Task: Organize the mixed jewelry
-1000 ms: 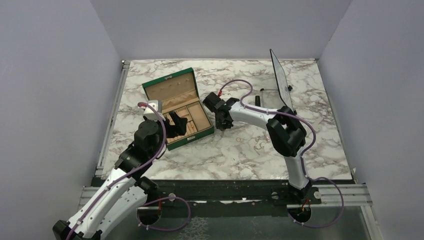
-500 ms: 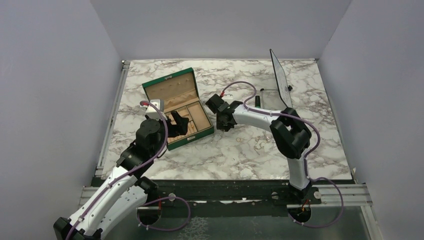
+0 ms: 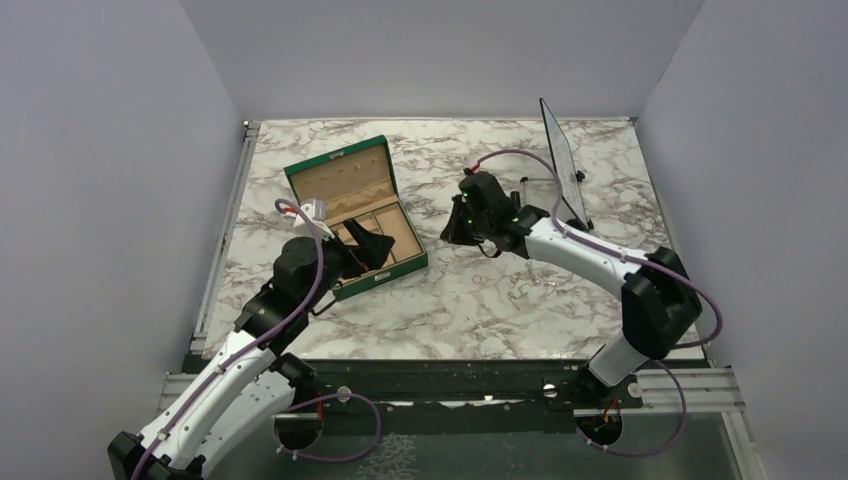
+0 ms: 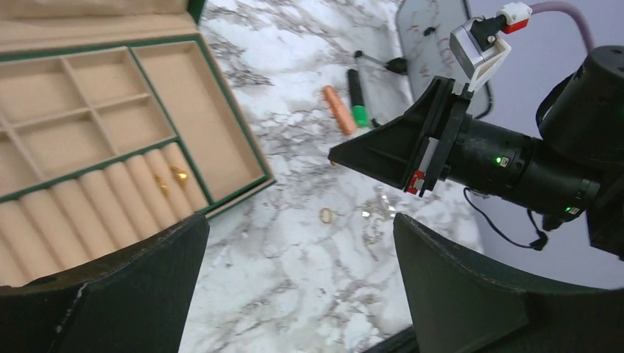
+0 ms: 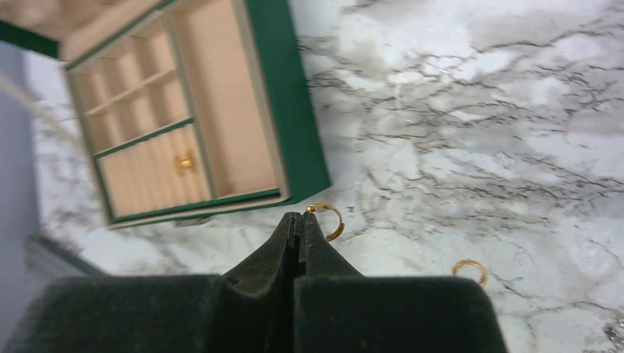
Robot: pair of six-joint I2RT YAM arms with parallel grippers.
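The green box (image 3: 352, 213) lies open at the left, with two gold pieces (image 4: 171, 179) in its ring rolls; one of them shows in the right wrist view (image 5: 185, 163). My right gripper (image 3: 452, 230) is lifted above the marble just right of the box. In its wrist view the right gripper (image 5: 299, 218) is shut on a gold ring (image 5: 329, 220) that hangs at its tips. Another gold ring (image 5: 471, 271) lies on the marble, and it also shows in the left wrist view (image 4: 326, 215) beside the thin silvery chain (image 4: 379, 211). My left gripper (image 4: 302, 279) is open and empty over the box's front corner (image 3: 372, 243).
An orange cylinder (image 4: 337, 110) and a green-and-black marker (image 4: 358, 95) lie behind the rings. A clear tilted panel (image 3: 560, 160) stands at the back right. The box's lid (image 3: 338, 172) stands open towards the back.
My right arm has swung right and back, lifting its shut gripper away from the box's side. My left gripper has turned a little to the right over the box.
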